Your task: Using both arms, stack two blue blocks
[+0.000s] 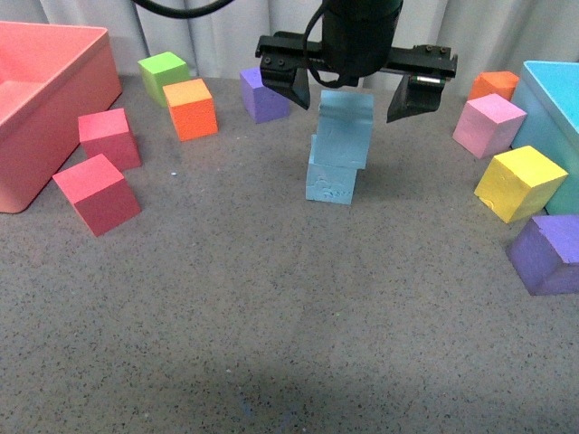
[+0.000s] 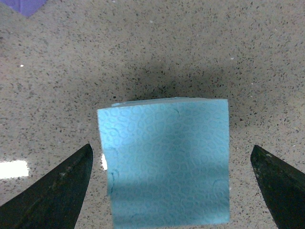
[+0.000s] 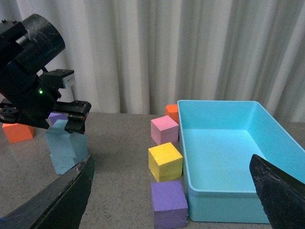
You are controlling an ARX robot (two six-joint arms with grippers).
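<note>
Two sky-blue blocks stand stacked in the middle of the table. The upper block (image 1: 346, 128) rests slightly offset and twisted on the lower block (image 1: 330, 183), whose front face is scuffed. My left gripper (image 1: 353, 98) hangs open just above the stack, a finger on each side of the upper block, not touching it. In the left wrist view the upper block's top (image 2: 167, 176) lies between the spread fingers of the left gripper (image 2: 170, 149). My right gripper (image 3: 171, 160) is open and empty, out of the front view, off to the right of the stack (image 3: 64, 143).
A pink bin (image 1: 36, 99) stands at the left and a turquoise bin (image 1: 556, 108) at the right. Red, orange, green and purple cubes lie left of and behind the stack. Pink (image 1: 488, 125), yellow (image 1: 520, 183), purple (image 1: 547, 253) and orange cubes sit beside the turquoise bin.
</note>
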